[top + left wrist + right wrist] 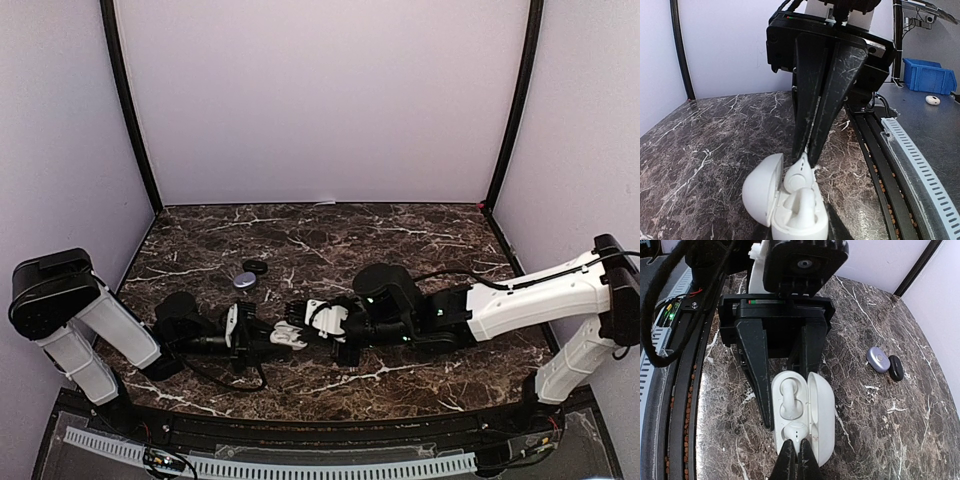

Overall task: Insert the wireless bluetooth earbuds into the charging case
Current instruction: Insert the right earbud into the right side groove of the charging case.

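So, one open white case (822, 410) held two white earbuds (789, 401); left gripper (272, 336) clamped the case, right gripper (799, 452) was pinched shut, tips touching one bud (796, 430).

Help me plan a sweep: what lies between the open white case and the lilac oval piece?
Only bare marble table lies between the white case and the lilac piece, clearest in the right wrist view.

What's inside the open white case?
The white case holds a seated earbud in its slot. A second earbud sits at the other slot, touching the right gripper, whose shut tips hide its end. Slots beneath are covered.
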`<state>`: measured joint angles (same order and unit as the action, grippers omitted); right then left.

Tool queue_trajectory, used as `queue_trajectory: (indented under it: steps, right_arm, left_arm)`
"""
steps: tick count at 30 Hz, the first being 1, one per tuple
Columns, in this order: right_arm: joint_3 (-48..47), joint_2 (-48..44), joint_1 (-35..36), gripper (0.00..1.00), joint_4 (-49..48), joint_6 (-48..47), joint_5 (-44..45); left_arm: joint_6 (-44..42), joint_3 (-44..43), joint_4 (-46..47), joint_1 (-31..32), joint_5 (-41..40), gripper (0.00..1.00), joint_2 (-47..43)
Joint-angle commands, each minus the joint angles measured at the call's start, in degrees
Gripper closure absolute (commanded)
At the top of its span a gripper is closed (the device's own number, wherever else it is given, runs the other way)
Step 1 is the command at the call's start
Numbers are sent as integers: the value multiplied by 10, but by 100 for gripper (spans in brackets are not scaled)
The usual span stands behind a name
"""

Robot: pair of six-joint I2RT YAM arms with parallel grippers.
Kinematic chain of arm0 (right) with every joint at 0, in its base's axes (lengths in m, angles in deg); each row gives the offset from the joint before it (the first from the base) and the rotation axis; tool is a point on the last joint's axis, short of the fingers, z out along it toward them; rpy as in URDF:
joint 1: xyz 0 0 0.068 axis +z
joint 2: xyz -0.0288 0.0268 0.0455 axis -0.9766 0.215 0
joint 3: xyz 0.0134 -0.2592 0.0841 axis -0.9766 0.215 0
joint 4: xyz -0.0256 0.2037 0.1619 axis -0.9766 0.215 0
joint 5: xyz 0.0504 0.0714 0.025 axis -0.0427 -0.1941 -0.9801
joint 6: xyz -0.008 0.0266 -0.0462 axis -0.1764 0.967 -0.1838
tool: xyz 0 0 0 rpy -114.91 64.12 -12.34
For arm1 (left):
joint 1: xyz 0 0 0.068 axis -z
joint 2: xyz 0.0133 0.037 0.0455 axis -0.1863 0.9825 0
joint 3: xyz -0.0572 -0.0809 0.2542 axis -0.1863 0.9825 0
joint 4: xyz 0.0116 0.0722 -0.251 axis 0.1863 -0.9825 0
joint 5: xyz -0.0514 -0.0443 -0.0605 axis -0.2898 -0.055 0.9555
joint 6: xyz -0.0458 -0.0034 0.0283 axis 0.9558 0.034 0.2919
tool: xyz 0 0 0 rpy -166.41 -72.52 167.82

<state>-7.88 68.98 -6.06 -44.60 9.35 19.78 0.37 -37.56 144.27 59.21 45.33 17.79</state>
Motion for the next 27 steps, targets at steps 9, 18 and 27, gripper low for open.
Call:
queue_trajectory:
  steps: [9,18,27]
  right_arm:
    - [-15,5,5,100,25,-24,3]
    - [-16,12,5,100,32,-30,4]
    - [-25,24,5,100,35,-33,2]
  left_arm:
    - [-4,-6,-2,-1,5,85,-18]
    - [-6,-3,1,-2,4,86,-20]
    - [-4,-4,4,-1,6,86,-17]
